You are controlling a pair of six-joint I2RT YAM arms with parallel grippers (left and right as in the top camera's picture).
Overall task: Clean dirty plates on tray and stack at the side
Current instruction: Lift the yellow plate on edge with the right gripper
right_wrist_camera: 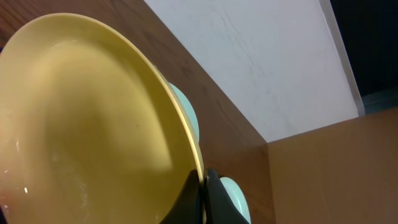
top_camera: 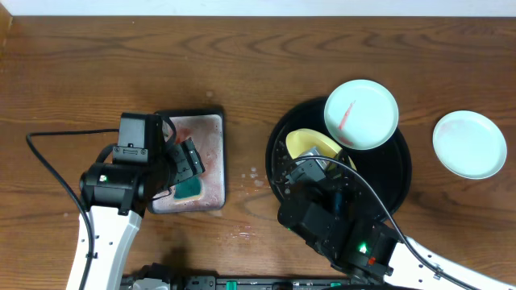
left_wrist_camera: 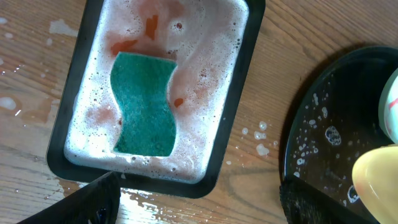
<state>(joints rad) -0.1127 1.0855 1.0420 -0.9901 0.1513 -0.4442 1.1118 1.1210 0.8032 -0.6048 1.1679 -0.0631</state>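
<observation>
**Yellow plate pinched over the tray, sponge lying in suds**

The right jaws are pinching the yellow plate (right_wrist_camera: 87, 124) by its rim, pressed together on either side of the edge. In the overhead view this plate is sitting over the left part of the round black tray (top_camera: 387, 173), partly hidden by the arm. Whether it is touching the tray cannot be told.

A pale blue-white plate (top_camera: 361, 113) with a red streak is resting on the far side of the tray, overlapping its rim. Another pale plate (top_camera: 469, 144), showing no smear, is lying on the bare table (top_camera: 242, 48) to the right, just apart from the tray.

The left jaws are hanging spread wide and gripping nothing above the near end of the small rectangular tray (left_wrist_camera: 239, 118). The green sponge (left_wrist_camera: 146, 102) is lying flat in that tray's pinkish foam. Water drops (left_wrist_camera: 261, 140) are dotting the table between the two trays.
</observation>
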